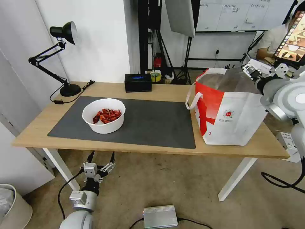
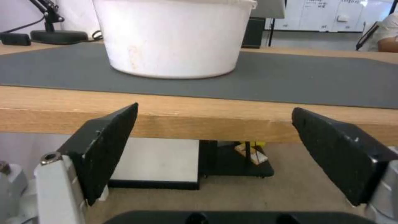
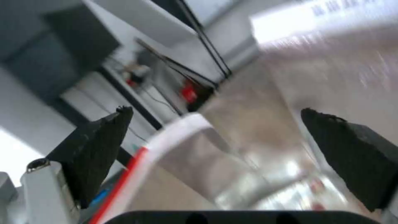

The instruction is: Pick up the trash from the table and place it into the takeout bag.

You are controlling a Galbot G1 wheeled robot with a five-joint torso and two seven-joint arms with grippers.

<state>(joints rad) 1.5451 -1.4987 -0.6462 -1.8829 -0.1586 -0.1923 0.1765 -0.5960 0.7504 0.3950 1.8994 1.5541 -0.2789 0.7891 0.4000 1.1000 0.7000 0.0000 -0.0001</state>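
Left pincer [image 1: 102, 156] — released, its two black fingers [image 2: 108, 146] spread wide — hangs below the near edge of the worktop [image 1: 149, 149], level with the wooden rim and directly in front of the white bowl [image 1: 104, 115]. Right pincer [image 3: 215, 140], likewise released and grasping nothing, is held over the open top of the takeout bag [image 1: 227, 109], at its far right corner; the wrist view looks down past the red-and-white rim into the silver foil lining [image 3: 265, 149]. The bowl, holding red crayfish shells [image 1: 107, 115], stands upright on the left part of the dark grey mat [image 1: 152, 124]. The takeout bag stands upright on the right end of the worktop, just beside the mat's right edge, white strap handles [image 1: 192, 98] hanging on its left side and a small round logo [image 1: 228, 114] on its near face. Behind the mat — a black rectangular box [image 1: 138, 82] and, at the far left corner, a black desk lamp [image 1: 60, 57].
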